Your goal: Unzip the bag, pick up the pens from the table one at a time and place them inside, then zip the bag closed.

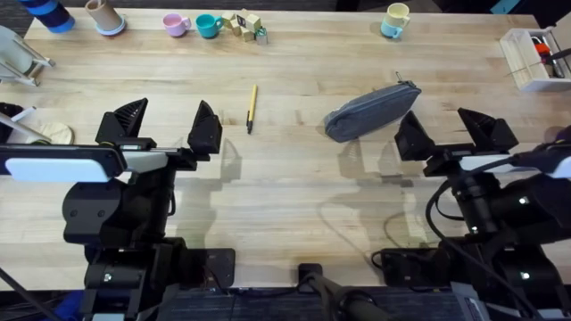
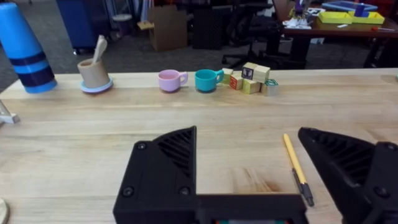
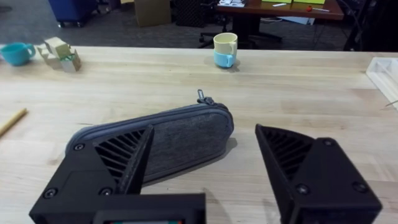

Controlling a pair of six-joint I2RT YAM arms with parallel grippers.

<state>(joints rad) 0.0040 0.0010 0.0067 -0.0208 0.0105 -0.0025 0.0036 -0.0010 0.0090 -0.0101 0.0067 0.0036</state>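
Both my grippers spread, empty; zipped grey pouch (image 1: 372, 112) lies diagonal just ahead of R gripper (image 1: 455, 134), pull tab (image 3: 202, 96) at far end.

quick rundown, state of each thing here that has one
bag: zipped shut, lying on the table
pen: lying flat on the table, outside the bag
left gripper: open, holding nothing
right gripper: open, holding nothing
yellow and blue cup: upright
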